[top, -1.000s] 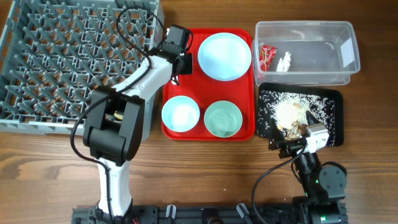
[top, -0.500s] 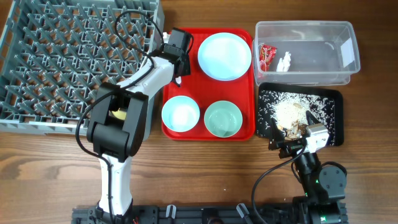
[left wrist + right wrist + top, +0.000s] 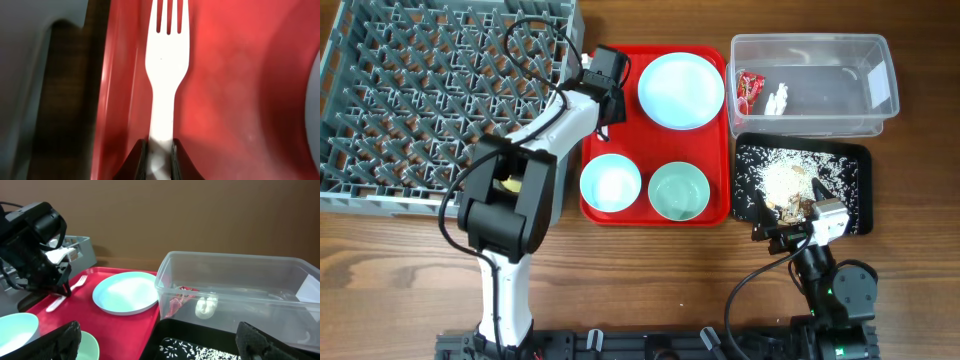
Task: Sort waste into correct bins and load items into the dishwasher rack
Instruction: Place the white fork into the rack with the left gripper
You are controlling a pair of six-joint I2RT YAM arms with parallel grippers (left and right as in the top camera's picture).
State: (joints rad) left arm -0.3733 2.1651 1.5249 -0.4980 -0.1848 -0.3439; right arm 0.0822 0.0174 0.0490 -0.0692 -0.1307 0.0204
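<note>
Overhead view: the left gripper (image 3: 604, 100) is down over the left strip of the red tray (image 3: 638, 145), between the dishwasher rack (image 3: 420, 100) and the pale blue plate (image 3: 681, 90). Two pale bowls (image 3: 611, 183) occupy the near half of this tray. The clear tub (image 3: 820, 105) holds the red wrapper (image 3: 750, 87) and white bits (image 3: 779, 98), and the black tray (image 3: 858, 165) holds rice crumbs (image 3: 780, 178). The right gripper (image 3: 786, 225) sits at the near edge of the black tray, well apart from the work. Left wrist view: the fingers (image 3: 142, 160) are clamped on the handle of a white plastic fork (image 3: 167, 75). The fork lies flat on the red tray, just beside its raised left lip. Risk: the grip takes the handle near its middle, but the fork may pivot or slip out when lifted. A low sideways move toward the rack may catch the tines on the lip or on the rack wall. The plate rim lies close on the other side. Right wrist view: this gripper's own fingers (image 3: 60, 340) stand wide apart and hold nothing. The tub wall rises directly ahead of them, with the plate and fork beyond to the left. Whether the fork belongs in the rack or in a bin cannot be told from these views.
</note>
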